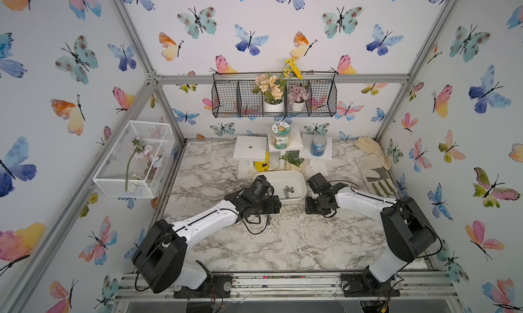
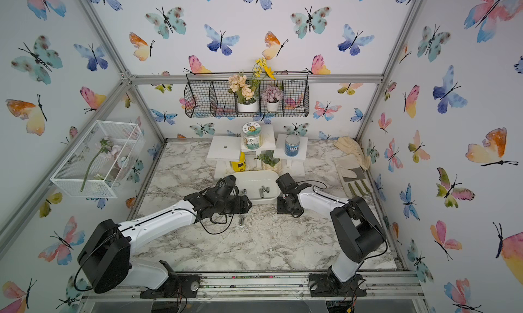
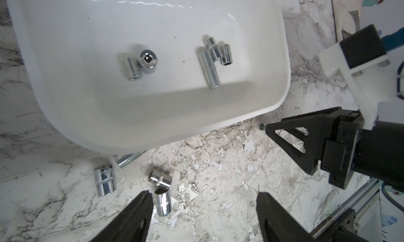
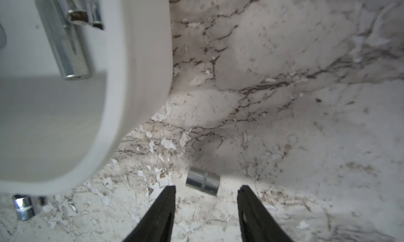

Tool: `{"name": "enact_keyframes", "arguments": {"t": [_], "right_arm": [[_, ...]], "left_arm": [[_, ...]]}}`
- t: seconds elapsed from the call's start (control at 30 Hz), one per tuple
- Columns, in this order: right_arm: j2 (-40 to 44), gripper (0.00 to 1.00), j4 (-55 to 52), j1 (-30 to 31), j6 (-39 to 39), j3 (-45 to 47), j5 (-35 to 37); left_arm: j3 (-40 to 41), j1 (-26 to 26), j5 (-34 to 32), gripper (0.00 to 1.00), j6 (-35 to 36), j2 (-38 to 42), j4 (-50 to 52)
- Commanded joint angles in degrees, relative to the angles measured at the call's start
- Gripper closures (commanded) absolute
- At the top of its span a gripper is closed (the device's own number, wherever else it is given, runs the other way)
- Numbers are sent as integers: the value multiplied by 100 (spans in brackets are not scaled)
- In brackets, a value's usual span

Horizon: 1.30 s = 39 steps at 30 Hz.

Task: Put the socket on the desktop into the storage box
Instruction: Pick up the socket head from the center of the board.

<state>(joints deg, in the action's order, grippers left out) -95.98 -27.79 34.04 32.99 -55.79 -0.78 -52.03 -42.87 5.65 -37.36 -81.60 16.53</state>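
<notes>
Short chrome sockets [image 3: 104,181] with knurled bands lie on the desk [image 3: 218,164] just beside the storage box [image 3: 282,55] rim; others lie inside. The left gripper [image 3: 204,195] and right gripper [image 4: 207,197] both gape wide, empty.

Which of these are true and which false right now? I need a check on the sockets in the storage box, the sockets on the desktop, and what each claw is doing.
1. The storage box already holds several sockets. True.
2. The desktop is free of sockets. False: loose sockets lie on it beside the box.
3. The left claw is shut on a socket. False: it is open and holds nothing.
4. The right claw is open, with a lone socket lying on the desktop just ahead of its tips. True.
</notes>
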Motion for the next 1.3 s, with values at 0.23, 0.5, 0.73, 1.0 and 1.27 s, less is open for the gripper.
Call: {"name": "enact_keyframes", "arguments": {"t": [0.23,0.5,0.73,1.0,1.27], "right_arm": [[-279,54,31,-38,84,-226,-37],[-350,56,32,-38,93,-238,-76],[-386,59,23,-38,93,-219,-96],[-412,66,41,-38,93,-206,-125],[-201,71,-61,-38,66,-221,-72]], "left_arm": [[-68,-36,-90,21,94,-52,-12],[-40,-28,-117,21,98,-49,-28],[19,-22,-134,21,72,-5,-44],[61,-26,-150,21,47,22,-71],[27,-27,-169,21,71,0,-63]]}}
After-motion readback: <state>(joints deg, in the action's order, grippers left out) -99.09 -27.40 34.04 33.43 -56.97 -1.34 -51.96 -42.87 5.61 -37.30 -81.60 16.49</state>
